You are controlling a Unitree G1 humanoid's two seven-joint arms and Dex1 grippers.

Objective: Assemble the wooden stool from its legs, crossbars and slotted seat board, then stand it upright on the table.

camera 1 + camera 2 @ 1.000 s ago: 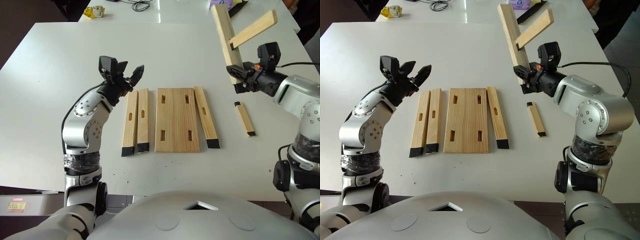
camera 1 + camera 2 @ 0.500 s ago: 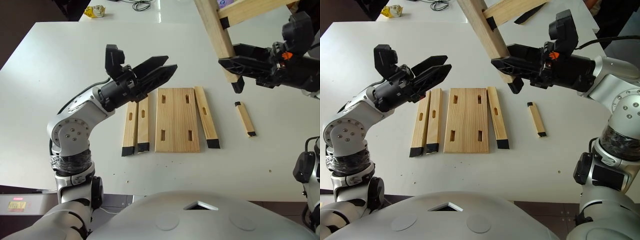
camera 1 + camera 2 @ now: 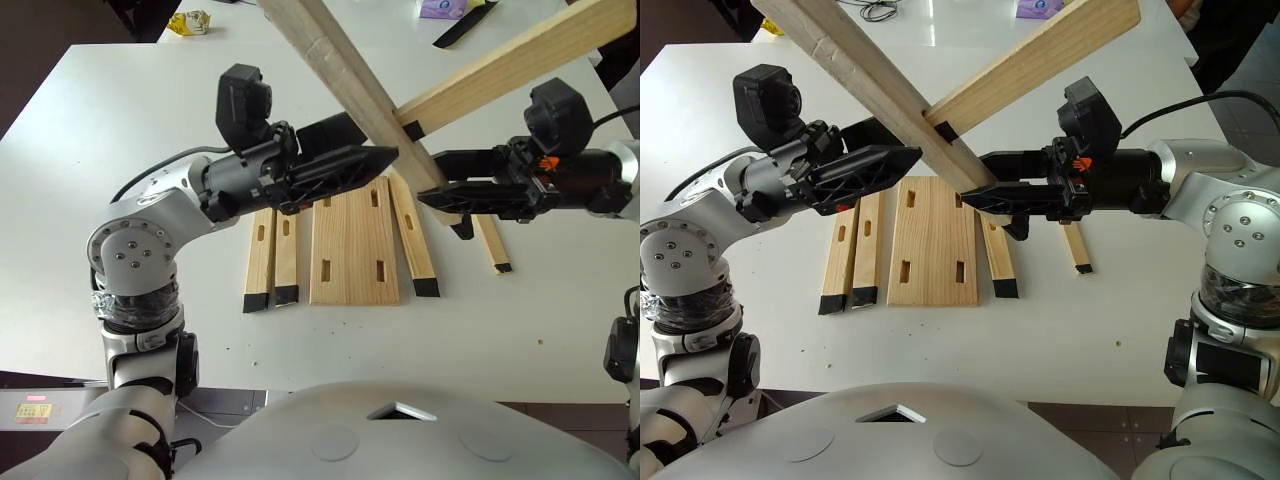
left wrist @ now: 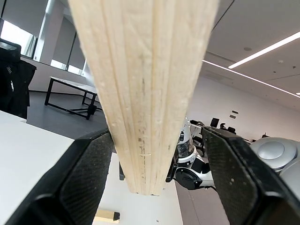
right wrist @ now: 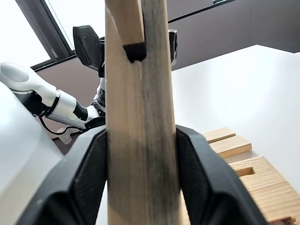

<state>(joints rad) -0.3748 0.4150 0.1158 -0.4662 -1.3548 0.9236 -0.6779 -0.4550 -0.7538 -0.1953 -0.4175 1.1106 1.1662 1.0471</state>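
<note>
1. Seat board (image 3: 352,240): flat on the table (image 3: 120,120) with 4 slots facing up; liable to be struck or shoved askew if the held frame comes down fast or off-line.
2. Leg (image 3: 340,70) with a crossbar (image 3: 500,70) socketed into it: up in the air over the seat board, slanting across it; clenched near its lower end by the right gripper (image 5: 142,187); long overhang beyond that 1 grip, so prone to pivoting or slipping; joint likely to work loose under any twist.
3. Left gripper (image 4: 154,140): released, fingers (image 4: 89,187) straddling the same leg above the seat board, with a gap showing on 1 side; closing off-centre, or pulling against the other arm, could skew the leg or pry the socket apart.
4. 2 loose legs (image 3: 272,245) just left of the seat board and 1 (image 3: 412,235) just right of it: easily swept aside by a low-passing arm.
5. Short loose crossbar (image 3: 490,240): farther right of the seat board, partly hidden under the right gripper; lightest piece, easiest to flick away.
</note>
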